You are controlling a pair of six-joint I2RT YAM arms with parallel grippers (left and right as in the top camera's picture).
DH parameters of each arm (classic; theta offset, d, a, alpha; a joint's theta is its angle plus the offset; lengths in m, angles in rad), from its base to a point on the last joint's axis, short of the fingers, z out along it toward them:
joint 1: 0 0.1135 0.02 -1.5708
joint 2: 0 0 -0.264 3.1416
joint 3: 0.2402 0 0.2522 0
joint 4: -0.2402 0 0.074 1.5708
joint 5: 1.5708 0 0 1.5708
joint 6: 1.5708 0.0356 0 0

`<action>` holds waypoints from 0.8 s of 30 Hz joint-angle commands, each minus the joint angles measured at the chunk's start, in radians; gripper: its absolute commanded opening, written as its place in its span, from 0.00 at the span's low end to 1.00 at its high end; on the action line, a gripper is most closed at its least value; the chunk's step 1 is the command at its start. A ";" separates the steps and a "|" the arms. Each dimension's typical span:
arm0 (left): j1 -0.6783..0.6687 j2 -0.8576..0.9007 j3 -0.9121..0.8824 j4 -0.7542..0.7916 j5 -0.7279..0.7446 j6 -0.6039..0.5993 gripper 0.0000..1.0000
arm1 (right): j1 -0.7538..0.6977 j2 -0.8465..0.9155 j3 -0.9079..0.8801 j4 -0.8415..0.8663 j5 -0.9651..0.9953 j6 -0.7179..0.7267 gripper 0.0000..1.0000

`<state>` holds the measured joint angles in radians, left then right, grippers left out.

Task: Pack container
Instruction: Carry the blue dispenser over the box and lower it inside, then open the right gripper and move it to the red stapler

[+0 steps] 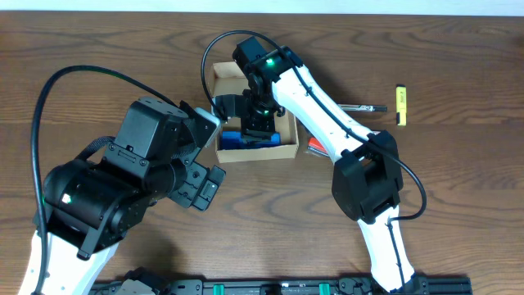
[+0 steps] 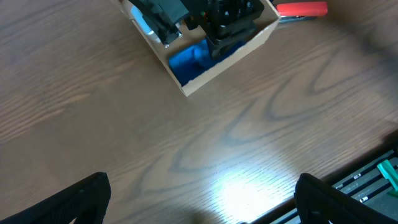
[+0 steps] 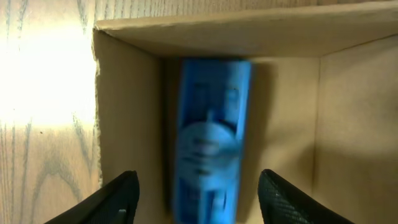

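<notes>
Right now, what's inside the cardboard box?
A blue item lies on the box floor, between the open right hand's fingers, which are not touching it. From overhead the right arm covers much of the inside, so anything else there cannot be seen.

A brown box [image 1: 255,152] sits near the top middle of the wooden table [image 1: 458,188], with a blue thing [image 1: 233,139] inside it. The right gripper [image 1: 260,124] reaches down into the box. A yellow pen [image 1: 400,105] lies at the upper right, well apart from the box.
</notes>
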<state>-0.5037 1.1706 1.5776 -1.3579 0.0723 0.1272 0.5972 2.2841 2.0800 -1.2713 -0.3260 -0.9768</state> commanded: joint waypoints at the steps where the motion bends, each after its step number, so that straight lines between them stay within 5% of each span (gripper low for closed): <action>1: 0.006 0.002 -0.005 -0.002 0.006 -0.012 0.95 | 0.006 0.000 -0.007 -0.003 -0.023 -0.007 0.64; 15: 0.006 0.002 -0.005 -0.002 0.006 -0.012 0.95 | -0.087 -0.269 0.001 -0.011 -0.011 0.072 0.66; 24: 0.006 0.002 -0.005 -0.002 0.006 -0.011 0.95 | -0.270 -0.375 0.001 -0.230 0.005 0.109 0.75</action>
<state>-0.5037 1.1706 1.5776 -1.3579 0.0723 0.1268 0.3538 1.9213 2.0804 -1.4719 -0.3164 -0.8890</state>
